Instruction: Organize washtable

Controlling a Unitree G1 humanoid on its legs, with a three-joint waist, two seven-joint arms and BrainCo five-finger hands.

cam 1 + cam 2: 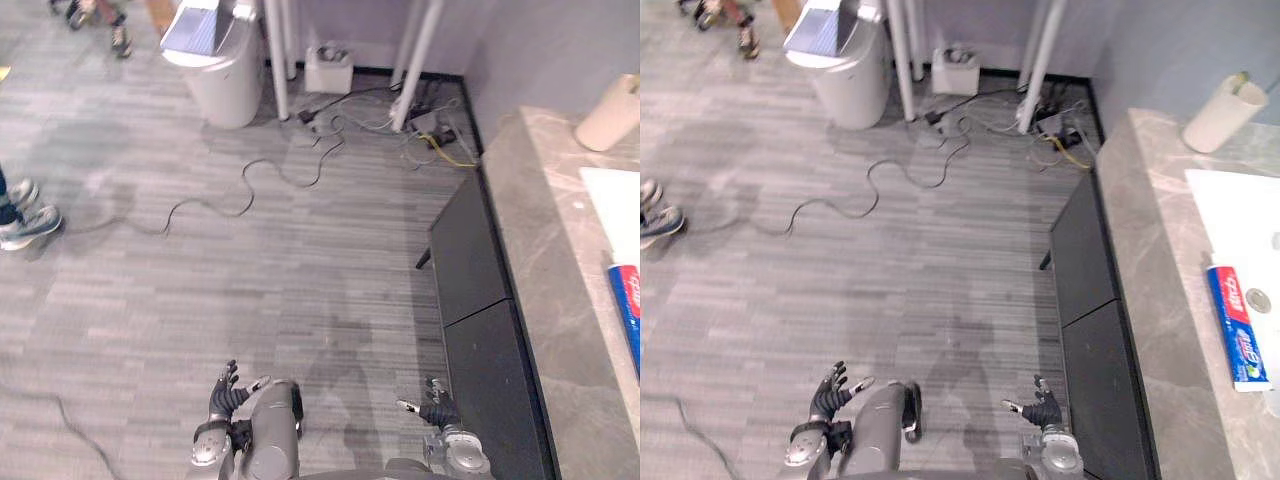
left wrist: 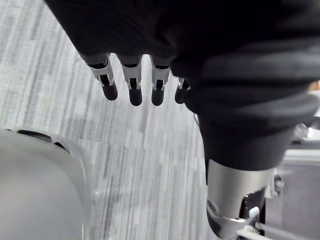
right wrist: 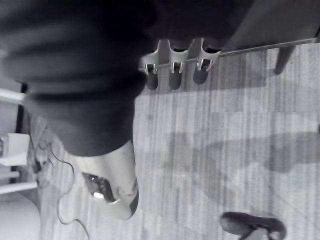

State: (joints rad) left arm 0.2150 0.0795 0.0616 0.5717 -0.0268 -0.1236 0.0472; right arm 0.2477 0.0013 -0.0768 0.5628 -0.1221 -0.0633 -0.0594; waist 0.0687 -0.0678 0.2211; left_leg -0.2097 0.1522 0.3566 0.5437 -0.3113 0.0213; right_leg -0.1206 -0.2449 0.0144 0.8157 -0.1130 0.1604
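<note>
Left hand: the left hand (image 1: 226,396) hangs low over the grey floor (image 1: 250,280), well apart from the table. In its wrist view the fingers (image 2: 135,85) point out straight and slightly spread, with nothing in them.
Right hand: the right hand (image 1: 436,408) hangs just beside the near end of the table's dark front (image 1: 480,310). Its fingers (image 3: 174,70) are straight and relaxed, and it holds nothing.
Table: the table (image 1: 1150,300) has a grey stone top and runs along the robot's right side, with dark panels below it facing the floor.
Toothpaste tube: a blue, red and white toothpaste tube (image 1: 1238,325) lies flat on the table top. It lies lengthwise along the table at the near edge of a white surface, well apart from both hands.
White surface: the pale white surface (image 1: 1240,215) is set in the table top beyond the tube. I cannot tell whether it is a basin.
Beige cup: a beige cup (image 1: 1218,113) stands upright at the far end of the table.
Floor items: a pale bin (image 1: 215,60) and a small white box (image 1: 328,70) stand by the far wall.
Person: a person's shoes (image 1: 25,225) show at the left edge.
</note>
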